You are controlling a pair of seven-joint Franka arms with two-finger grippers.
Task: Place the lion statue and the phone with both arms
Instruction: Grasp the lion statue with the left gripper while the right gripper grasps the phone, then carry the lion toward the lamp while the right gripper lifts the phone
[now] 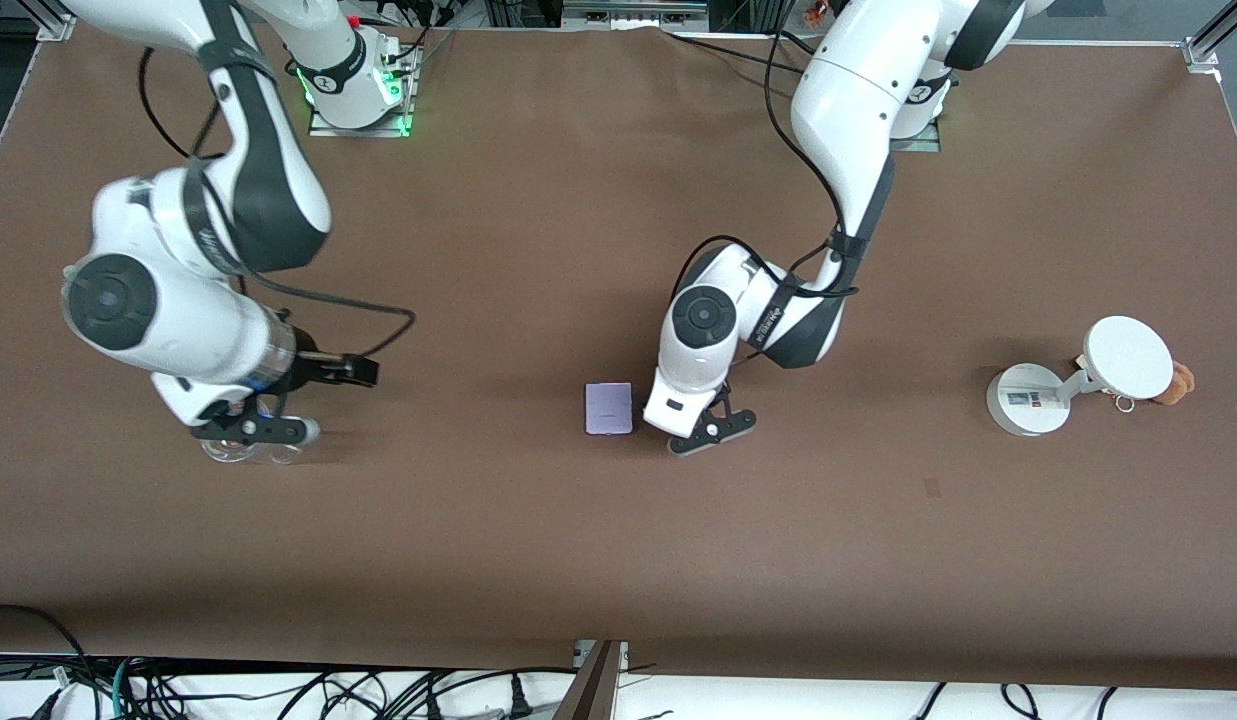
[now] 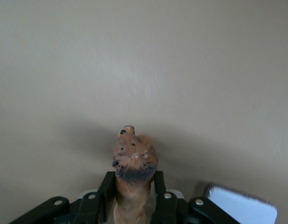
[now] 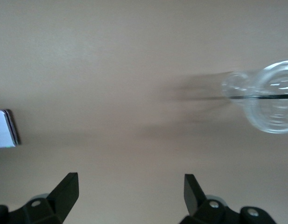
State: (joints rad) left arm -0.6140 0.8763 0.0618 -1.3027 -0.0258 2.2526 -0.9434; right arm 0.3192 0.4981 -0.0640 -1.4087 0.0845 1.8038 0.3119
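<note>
Left gripper (image 2: 133, 196) clamps our lion statue (image 2: 133, 161); right gripper (image 3: 130, 189) waits wide; next we lift, probably away from phone (image 1: 609, 408).

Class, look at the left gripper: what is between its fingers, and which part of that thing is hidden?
The left gripper is shut on the lion statue. The maned head sticks out past the fingers; body and tail are covered. The phone lies beside it.

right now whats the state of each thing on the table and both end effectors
lion statue: clamped between the left end effector's fingers
left end effector: shut on the lion statue, beside the phone
phone: flat on the table, untouched
right end effector: open, empty
white stand: upright
</note>
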